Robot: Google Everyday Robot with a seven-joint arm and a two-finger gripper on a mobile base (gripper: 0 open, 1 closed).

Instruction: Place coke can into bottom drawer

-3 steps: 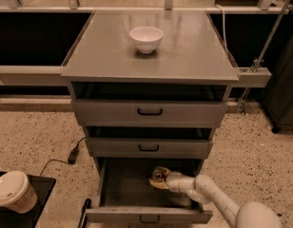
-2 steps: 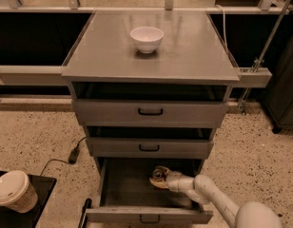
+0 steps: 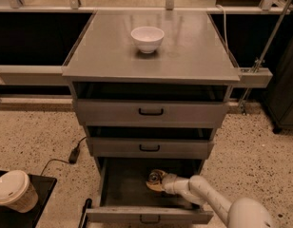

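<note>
At the left edge a lidded tan paper cup [image 3: 13, 190] sits on a black tray. The grey metal cabinet's worktop [image 3: 108, 56] carries a small white bowl [image 3: 147, 38]. Below, the deep grey bottom drawer [image 3: 122, 184] stands pulled open. Inside it, right of centre, the small orange-red coke can [image 3: 154, 177] sits low at the white arm's claw [image 3: 161, 181]. Since a second ago almost nothing has shifted — claw and can have only sunk slightly — so the placing looks nearly done. The claw still clenches the can.
</note>
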